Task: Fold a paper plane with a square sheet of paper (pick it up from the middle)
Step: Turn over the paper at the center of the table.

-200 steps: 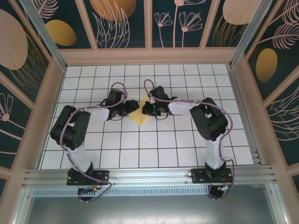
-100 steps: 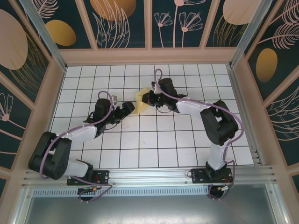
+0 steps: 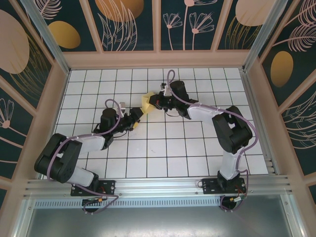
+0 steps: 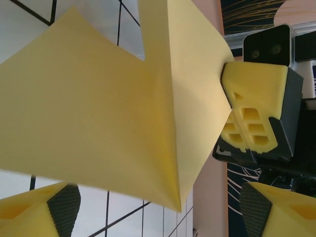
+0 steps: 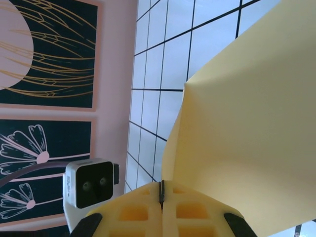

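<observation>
Yellow paper sheet (image 3: 146,102), creased, hangs above grid table (image 3: 173,148), toward 12 o'clock of centre. Your right gripper (image 3: 156,102) clamps sheet's edge from 3 o'clock, jaws pressed together. Your left gripper (image 3: 135,120) sits at sheet's 7 o'clock, jaws wide apart, gripping nothing.

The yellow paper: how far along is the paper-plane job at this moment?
Done: the square sheet of paper is picked up and bent along a crease. In hand: the right end effector is shut on its edge, while the left end effector stands open close by, gripping nothing. Left: nearly all the folding, since no pointed dart shape shows yet.
</observation>
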`<move>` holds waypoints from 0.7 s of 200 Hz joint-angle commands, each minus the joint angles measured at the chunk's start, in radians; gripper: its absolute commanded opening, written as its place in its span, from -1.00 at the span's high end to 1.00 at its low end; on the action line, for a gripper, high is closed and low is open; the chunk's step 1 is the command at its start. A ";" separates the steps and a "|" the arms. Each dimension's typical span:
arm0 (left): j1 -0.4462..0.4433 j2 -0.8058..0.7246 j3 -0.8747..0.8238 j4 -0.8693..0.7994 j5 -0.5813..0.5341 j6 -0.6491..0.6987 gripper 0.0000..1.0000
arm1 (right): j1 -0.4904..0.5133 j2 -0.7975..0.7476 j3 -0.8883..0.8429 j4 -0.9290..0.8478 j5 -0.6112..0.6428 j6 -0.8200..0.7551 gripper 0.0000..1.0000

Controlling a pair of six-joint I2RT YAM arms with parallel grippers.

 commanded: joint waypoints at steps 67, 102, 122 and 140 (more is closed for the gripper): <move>-0.003 0.067 0.066 0.160 0.005 -0.032 -0.26 | -0.002 -0.019 -0.075 0.078 -0.068 0.080 0.88; -0.002 0.080 0.067 0.122 0.016 -0.012 0.04 | -0.002 -0.013 -0.075 0.077 -0.064 0.081 0.88; -0.002 0.077 0.078 0.080 0.012 0.007 0.20 | -0.003 -0.006 -0.073 0.076 -0.064 0.081 0.88; -0.002 0.078 0.088 0.048 0.011 0.028 0.33 | -0.003 -0.003 -0.072 0.069 -0.065 0.079 0.87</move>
